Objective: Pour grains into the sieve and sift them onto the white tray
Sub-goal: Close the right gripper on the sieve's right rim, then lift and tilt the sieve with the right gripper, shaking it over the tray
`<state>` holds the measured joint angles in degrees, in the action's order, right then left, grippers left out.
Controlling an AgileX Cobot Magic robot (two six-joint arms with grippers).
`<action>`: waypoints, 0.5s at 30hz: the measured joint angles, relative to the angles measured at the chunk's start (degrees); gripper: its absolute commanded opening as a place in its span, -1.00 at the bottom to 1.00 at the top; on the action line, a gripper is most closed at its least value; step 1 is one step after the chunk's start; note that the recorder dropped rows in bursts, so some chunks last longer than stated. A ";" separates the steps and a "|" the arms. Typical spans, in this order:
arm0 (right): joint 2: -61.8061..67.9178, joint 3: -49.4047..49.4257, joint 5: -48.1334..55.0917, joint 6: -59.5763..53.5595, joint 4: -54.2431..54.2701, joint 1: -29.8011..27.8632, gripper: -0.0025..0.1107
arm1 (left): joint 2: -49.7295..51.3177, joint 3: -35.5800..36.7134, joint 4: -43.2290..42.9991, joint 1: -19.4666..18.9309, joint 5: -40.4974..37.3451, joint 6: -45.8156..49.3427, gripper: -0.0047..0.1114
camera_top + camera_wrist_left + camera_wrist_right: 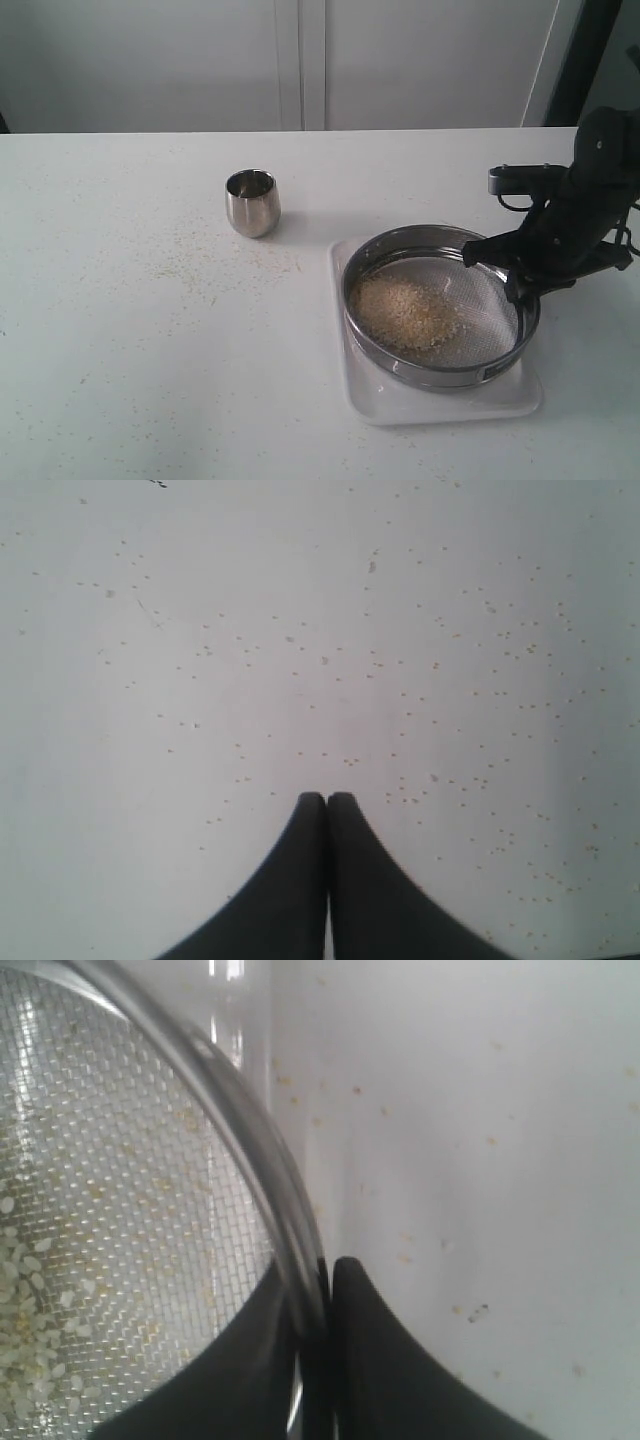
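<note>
The right gripper (325,1272) is pinched on the rim wall of the sieve (225,1100), one jaw inside, one outside, with the grains (405,315) heaped on the mesh beyond the inner jaw and the white tray (455,405) beneath; the left gripper (327,800) hangs closed and empty.

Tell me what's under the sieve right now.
The white tray sits under the sieve; only its edges show. The sieve and the grains in it cover the middle, so anything sifted beneath cannot be made out.

The sieve (430,377) covers most of the white tray (450,405); only its left and near margins show. The right gripper (516,290) hides part of the sieve's right rim, and its arm is cut off at the right edge. The inside of the steel cup (252,205) is too dark to tell.
</note>
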<state>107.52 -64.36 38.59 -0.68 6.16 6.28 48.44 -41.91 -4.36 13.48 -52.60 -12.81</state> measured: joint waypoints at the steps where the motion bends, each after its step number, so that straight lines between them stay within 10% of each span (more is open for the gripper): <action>1: 0.00 0.00 0.00 0.00 0.00 0.00 -0.96 | 0.00 0.00 0.00 0.00 0.00 0.00 -0.92; 15: -5.75 0.77 1.04 -0.36 -0.47 0.00 -0.96 | 0.00 0.00 0.00 0.00 0.00 0.00 -0.92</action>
<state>101.76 -63.58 39.64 -1.04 5.69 6.28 48.44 -41.91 -4.36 13.48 -52.60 -12.81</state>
